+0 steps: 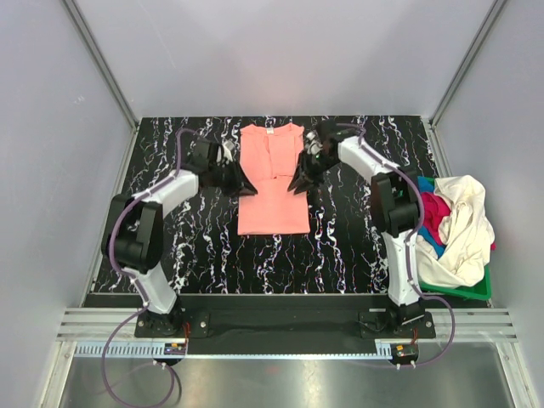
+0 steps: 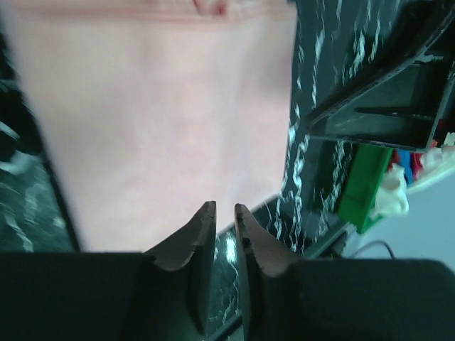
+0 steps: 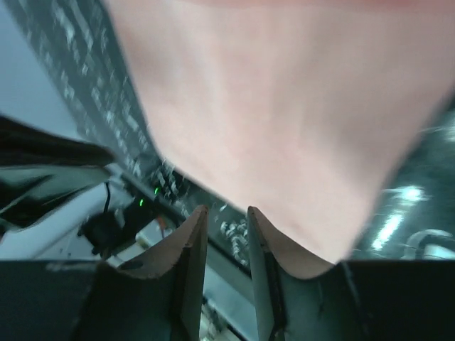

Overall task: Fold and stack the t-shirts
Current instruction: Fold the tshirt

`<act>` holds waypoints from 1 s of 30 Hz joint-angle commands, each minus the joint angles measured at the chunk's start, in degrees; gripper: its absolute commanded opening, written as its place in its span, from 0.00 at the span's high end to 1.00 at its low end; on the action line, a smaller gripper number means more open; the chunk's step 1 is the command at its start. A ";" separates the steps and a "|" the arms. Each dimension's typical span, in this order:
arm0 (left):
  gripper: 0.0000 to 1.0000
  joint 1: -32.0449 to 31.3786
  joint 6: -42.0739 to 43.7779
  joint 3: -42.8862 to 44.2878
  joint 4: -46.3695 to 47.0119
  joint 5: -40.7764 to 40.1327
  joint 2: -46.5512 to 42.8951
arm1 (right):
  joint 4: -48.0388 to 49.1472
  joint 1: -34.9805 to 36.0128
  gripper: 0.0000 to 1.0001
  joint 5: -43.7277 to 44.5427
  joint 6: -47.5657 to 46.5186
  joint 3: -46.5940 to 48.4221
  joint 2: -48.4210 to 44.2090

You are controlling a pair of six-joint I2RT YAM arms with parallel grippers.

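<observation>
The salmon-pink t-shirt [image 1: 272, 183] lies flat at mid-table as a narrow rectangle, sleeves folded in, neck at the far end. My left gripper [image 1: 247, 189] hovers at its left edge, and my right gripper [image 1: 296, 184] at its right edge. In the left wrist view the jaws [image 2: 225, 207] stand a narrow gap apart and empty, just off the pink cloth [image 2: 163, 121]. In the right wrist view the jaws [image 3: 227, 210] are also slightly apart and empty, above the cloth's edge [image 3: 284, 106]. Cream-white [image 1: 463, 225], magenta [image 1: 435, 212] and blue [image 1: 427, 240] shirts lie heaped at the right.
A green plastic basket [image 1: 463, 294] holds the heap at the table's right edge; it also shows in the left wrist view [image 2: 362, 188]. The black marbled table [image 1: 170, 255] is bounded by grey walls. The right arm [image 2: 384, 92] crosses the left wrist view.
</observation>
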 commanded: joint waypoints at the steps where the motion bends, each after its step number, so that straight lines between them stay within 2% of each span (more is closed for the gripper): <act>1: 0.80 -2.41 -0.40 -7.33 6.04 6.11 -3.31 | 2.65 5.35 0.65 -14.25 -2.25 -5.91 -6.04; 2: 0.81 -2.76 0.29 -9.53 5.44 5.94 -3.83 | 1.78 6.23 0.66 -15.39 -2.51 -6.55 -5.87; 6: 0.85 -2.50 3.02 -11.83 1.40 3.84 -2.87 | -1.31 9.93 0.84 -19.52 -5.15 -7.08 -2.80; 8: 0.85 -2.33 3.81 -12.71 0.34 3.30 -2.44 | -1.48 11.25 0.87 -19.62 -4.97 -7.17 -1.13; 13: 0.85 -2.06 3.90 -15.35 0.16 2.07 -2.96 | -2.89 12.66 0.89 -19.27 -5.41 -5.50 4.13; 20: 0.84 -2.06 3.38 -22.10 2.44 1.46 -5.77 | -3.50 14.85 0.92 -16.55 -5.06 -3.83 6.08; 28: 0.84 -1.10 4.08 -23.08 2.27 -1.71 -4.54 | -2.10 16.96 0.92 -7.24 -2.16 -4.79 6.26; 30: 0.84 -0.40 3.99 -23.00 2.18 -1.80 -3.84 | -2.88 16.88 0.93 -2.69 -2.86 -6.28 5.65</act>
